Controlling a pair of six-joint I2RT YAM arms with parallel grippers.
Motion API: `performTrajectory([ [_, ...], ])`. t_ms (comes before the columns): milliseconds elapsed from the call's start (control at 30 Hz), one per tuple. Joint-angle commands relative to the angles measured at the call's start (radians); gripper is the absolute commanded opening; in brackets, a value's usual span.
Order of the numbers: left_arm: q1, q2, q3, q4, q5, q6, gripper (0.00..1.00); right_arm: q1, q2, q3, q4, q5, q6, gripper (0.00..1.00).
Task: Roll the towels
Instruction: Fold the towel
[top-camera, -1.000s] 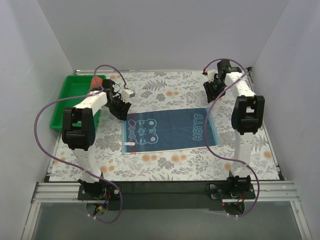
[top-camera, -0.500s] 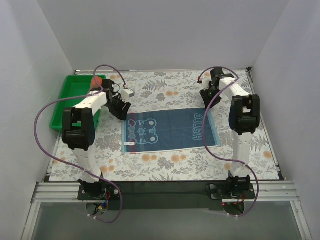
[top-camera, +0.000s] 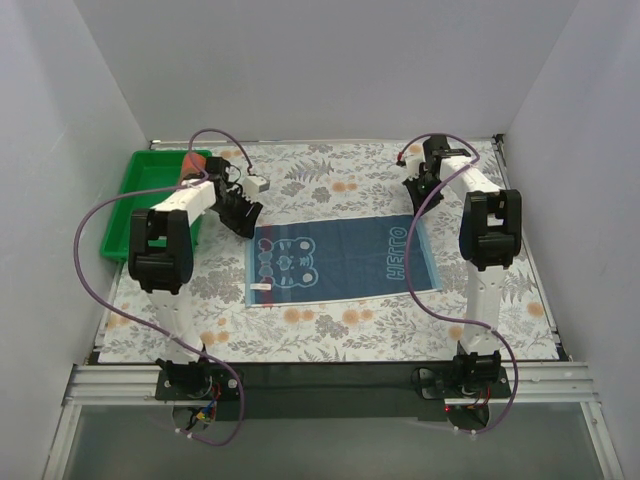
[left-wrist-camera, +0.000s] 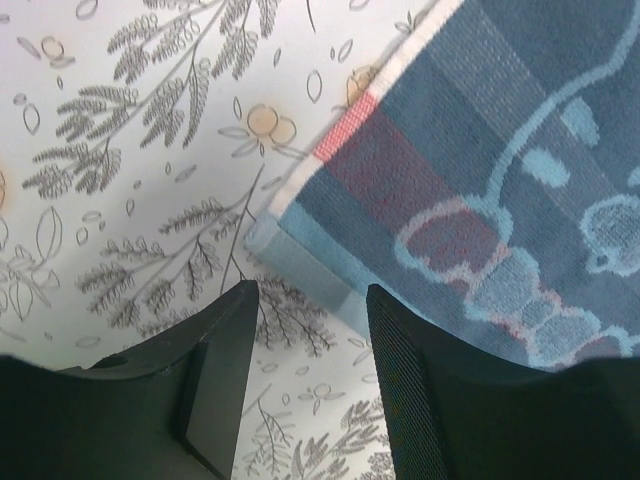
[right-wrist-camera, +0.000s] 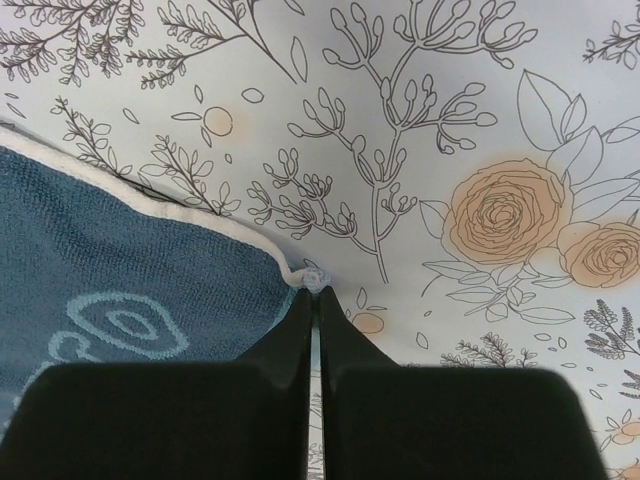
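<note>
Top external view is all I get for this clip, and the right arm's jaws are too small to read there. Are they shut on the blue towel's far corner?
Observer: In the right wrist view the right gripper has its jaws shut. The blue towel ends in a corner tuft right at their tips, and it looks pinched.
Operator: And the left side?
Observer: In the left wrist view the left gripper has its jaws open. The towel's near corner lies on the floral tablecloth just ahead of them, not gripped.
Operator: Any roll at that end?
Observer: None shows. A paler blue layer peeks out from under the printed corner.
</note>
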Motion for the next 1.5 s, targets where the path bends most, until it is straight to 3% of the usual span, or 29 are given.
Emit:
performTrajectory([
  [0,0.008,0.023,0.066,0.010,0.056,-0.021,0.44,0.006,-0.026,-0.035,0.001,-0.051,0.004,0.01],
  [333,0.008,0.134,0.152,0.012,0.051,-0.055,0.36,0.008,-0.032,-0.032,0.000,-0.057,0.004,0.01],
  [667,0.008,0.092,0.086,-0.008,0.079,-0.030,0.22,0.006,-0.035,-0.033,-0.003,-0.055,-0.001,0.01],
  [767,0.009,0.085,0.080,-0.022,0.085,-0.023,0.12,0.006,-0.038,-0.038,-0.003,-0.061,-0.001,0.01],
  [833,0.009,0.089,0.091,-0.025,0.090,-0.023,0.00,0.006,-0.049,-0.051,-0.003,-0.063,-0.005,0.01],
  [1100,0.031,0.173,0.244,0.004,0.068,-0.032,0.00,-0.052,-0.108,-0.084,-0.002,-0.112,0.002,0.01],
  [1300,0.032,0.250,0.430,-0.063,0.108,-0.029,0.00,-0.064,-0.071,0.045,-0.011,-0.143,-0.004,0.01],
  [1467,0.051,0.188,0.401,-0.051,0.126,-0.013,0.00,-0.069,-0.106,0.073,-0.026,-0.172,-0.037,0.01],
])
